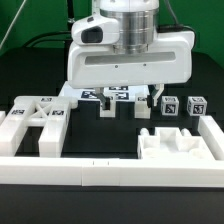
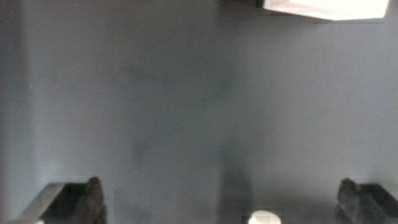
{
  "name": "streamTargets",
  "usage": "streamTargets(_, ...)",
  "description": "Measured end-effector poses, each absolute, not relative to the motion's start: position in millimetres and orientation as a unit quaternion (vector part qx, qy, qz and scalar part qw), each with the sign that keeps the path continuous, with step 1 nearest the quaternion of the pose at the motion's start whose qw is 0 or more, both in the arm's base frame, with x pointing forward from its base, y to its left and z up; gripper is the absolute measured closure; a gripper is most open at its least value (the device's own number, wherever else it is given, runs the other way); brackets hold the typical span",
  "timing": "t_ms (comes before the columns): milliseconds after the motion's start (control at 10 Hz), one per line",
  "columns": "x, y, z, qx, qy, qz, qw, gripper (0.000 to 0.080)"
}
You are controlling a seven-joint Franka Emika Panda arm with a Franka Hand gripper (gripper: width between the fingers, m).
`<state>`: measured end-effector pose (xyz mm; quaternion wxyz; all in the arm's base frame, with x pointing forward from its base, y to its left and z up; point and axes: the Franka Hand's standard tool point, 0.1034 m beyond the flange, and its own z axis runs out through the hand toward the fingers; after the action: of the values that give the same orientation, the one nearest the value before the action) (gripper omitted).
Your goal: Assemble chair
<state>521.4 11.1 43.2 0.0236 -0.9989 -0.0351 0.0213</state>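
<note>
The wide-open tool point(image 1: 124, 112) partly hides the marker board point(image 1: 115, 95) behind it.

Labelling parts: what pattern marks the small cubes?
Black-and-white square tags on the small cubes, clearest in exterior view.

Open gripper, pointing straight down

The arm point(image 1: 126, 18) comes down from above in the middle of the exterior view and ends in a broad white wrist housing point(image 1: 128, 62) held level. The gripper point(image 1: 129, 110) hangs beneath it, its two dark fingers point(image 2: 71, 203) vertical, parallel and spread wide apart. In the wrist view, only the tips show, one at each side.
</note>
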Motion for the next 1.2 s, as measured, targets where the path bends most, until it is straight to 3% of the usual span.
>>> streamTargets(400,484.6,27.8,40.4,-0.986,0.028,0.163,0.029,0.0151)
streamTargets(800,479.3,37.4,42.0,-0.958,0.019,0.284,0.035,0.0151)
streamTargets(1200,472.8,41.1,29.2,-0.918,0.013,0.394,0.036,0.0151)
